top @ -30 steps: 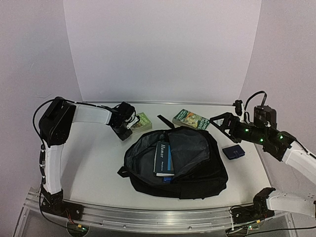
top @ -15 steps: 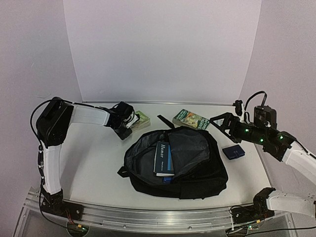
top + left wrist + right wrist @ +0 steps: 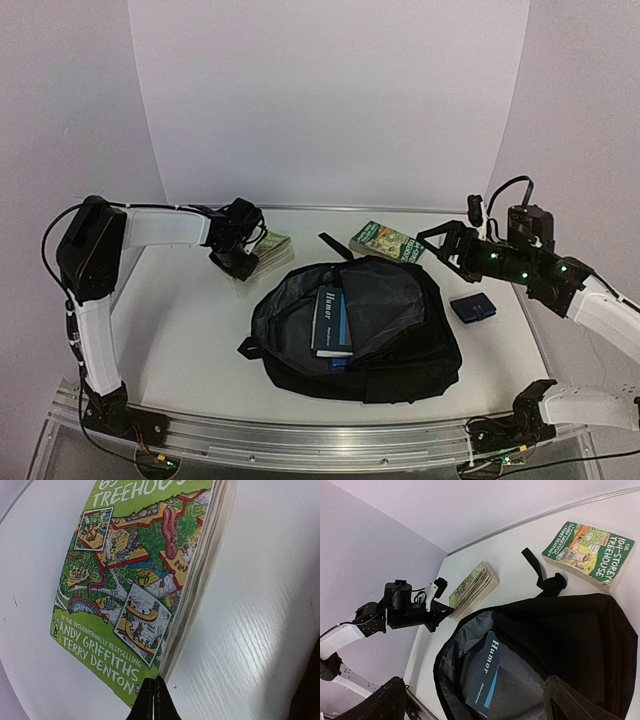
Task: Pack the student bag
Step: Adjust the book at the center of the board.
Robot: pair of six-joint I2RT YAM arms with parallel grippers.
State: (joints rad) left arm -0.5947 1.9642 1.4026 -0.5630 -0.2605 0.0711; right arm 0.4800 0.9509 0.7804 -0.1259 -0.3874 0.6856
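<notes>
The student bag lies unzipped mid-table, grey lining showing, with a dark blue "Humor" book inside it. The right wrist view shows the bag and that book from above. A green Treehouse book lies just behind the bag's left side. My left gripper is shut, its tips at the near corner of that book, with its edge pinched between them. My right gripper hangs open above the bag's right side, wide apart in its own view.
A second green Treehouse book lies behind the bag, beside the bag's black strap. A small dark blue pouch sits to the bag's right. The white table ends at a curved back wall.
The left gripper closed fully and swung left. The green book in its grip shifted slightly left. The right gripper rose a little.
</notes>
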